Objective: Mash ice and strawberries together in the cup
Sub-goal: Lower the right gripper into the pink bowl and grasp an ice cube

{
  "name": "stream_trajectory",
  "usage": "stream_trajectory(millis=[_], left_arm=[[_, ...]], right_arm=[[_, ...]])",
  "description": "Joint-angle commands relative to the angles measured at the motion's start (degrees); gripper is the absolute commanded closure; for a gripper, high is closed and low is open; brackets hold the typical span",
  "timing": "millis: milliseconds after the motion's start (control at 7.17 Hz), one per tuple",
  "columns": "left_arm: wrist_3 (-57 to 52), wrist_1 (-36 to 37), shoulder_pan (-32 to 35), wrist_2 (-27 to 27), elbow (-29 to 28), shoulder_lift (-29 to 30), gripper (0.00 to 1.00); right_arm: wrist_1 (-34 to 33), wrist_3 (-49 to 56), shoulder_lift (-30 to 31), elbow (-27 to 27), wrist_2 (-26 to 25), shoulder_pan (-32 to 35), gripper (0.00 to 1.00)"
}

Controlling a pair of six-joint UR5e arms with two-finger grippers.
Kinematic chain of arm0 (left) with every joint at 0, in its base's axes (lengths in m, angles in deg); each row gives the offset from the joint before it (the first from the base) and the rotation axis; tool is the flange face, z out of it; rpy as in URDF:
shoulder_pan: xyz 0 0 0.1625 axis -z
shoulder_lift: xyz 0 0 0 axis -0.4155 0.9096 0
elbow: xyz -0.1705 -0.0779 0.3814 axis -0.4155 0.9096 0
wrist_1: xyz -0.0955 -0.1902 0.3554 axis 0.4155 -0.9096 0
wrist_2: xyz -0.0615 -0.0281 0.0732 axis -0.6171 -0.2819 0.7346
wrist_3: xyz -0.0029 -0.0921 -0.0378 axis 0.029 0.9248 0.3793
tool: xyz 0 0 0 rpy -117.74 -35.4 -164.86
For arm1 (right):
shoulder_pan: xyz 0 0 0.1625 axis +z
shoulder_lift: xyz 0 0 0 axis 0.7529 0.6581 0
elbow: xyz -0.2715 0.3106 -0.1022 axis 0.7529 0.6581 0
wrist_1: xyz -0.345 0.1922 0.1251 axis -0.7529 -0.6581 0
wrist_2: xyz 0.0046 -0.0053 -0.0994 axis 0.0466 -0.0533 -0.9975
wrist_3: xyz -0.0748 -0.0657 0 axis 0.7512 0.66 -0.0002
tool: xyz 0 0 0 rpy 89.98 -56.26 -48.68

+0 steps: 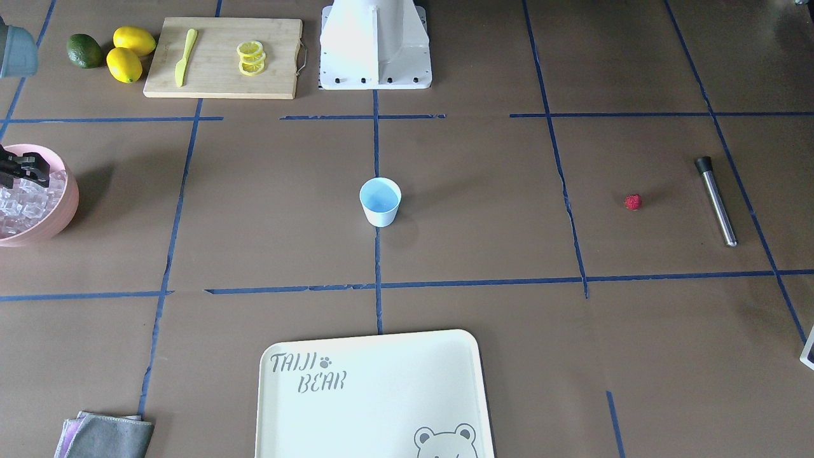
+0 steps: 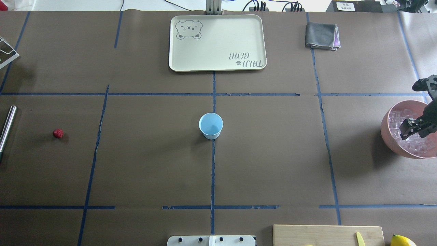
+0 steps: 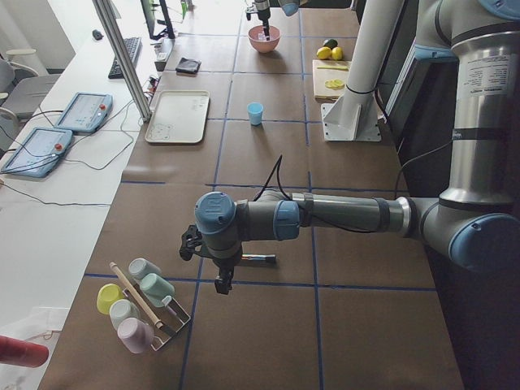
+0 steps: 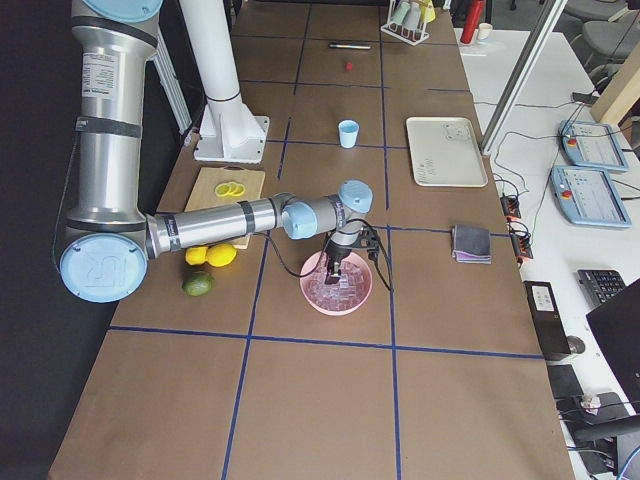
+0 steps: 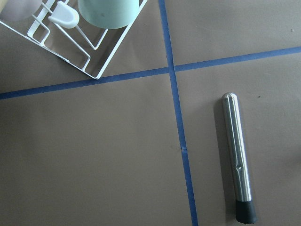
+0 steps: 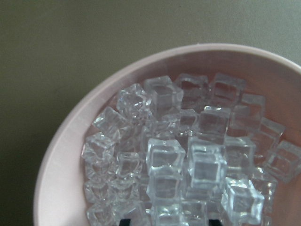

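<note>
We are recording the right gripper point(image 2: 414, 131) hanging over the pink bowl point(image 2: 389, 138) at the right edge of the overhead view. Its fingers point(image 2: 406, 127) are standing apart and gripping nothing. The ice point(image 6: 188, 160) is lying heaped in that bowl; we cannot tell whether the fingertips are touching the cubes. The cup point(image 2: 211, 125) is standing upright at the centre of the table point(image 2: 273, 164), well apart from the bowl. The strawberry point(image 2: 58, 133) is lying at the left of that view, near the steel muddler point(image 5: 236, 155) and apart from it. The left gripper point(image 3: 221, 280) is showing only in the left side view, low over the table beside the muddler; its fingers are standing wide open.
</note>
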Motion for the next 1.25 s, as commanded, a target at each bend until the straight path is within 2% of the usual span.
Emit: stream_trajectory(millis=[0,139,279,418,836,976,1115], left_arm=[[0.0,0.0,0.0,-0.04,-0.02,0.15,0.0],[0.0,0.0,0.0,-0.04,0.16,0.24,0.0],[0.09,0.0,0.0,-0.04,0.42,0.24,0.0],[0.09,0.0,0.0,-0.04,0.51,0.24,0.0],[0.09,0.0,0.0,-0.04,0.6,0.24,0.0],[0.09,0.0,0.0,-0.04,0.51,0.24,0.0],[0.09,0.0,0.0,-0.04,0.6,0.15,0.0]], right_arm=[[0.0,0.0,-0.01,0.09,-0.04,-0.03,0.54],[-0.08,0.0,0.08,0.09,-0.04,-0.03,0.74],[0.0,0.09,0.08,0.09,-0.12,-0.03,0.89],[0.0,0.18,0.08,-0.43,-0.04,0.06,0.99],[-3.66,0.35,5.51,-13.92,0.75,5.22,1.0],[-7.69,0.35,4.75,-17.63,0.67,6.98,1.0],[-8.34,-0.34,1.43,-18.71,0.75,7.09,1.0]])
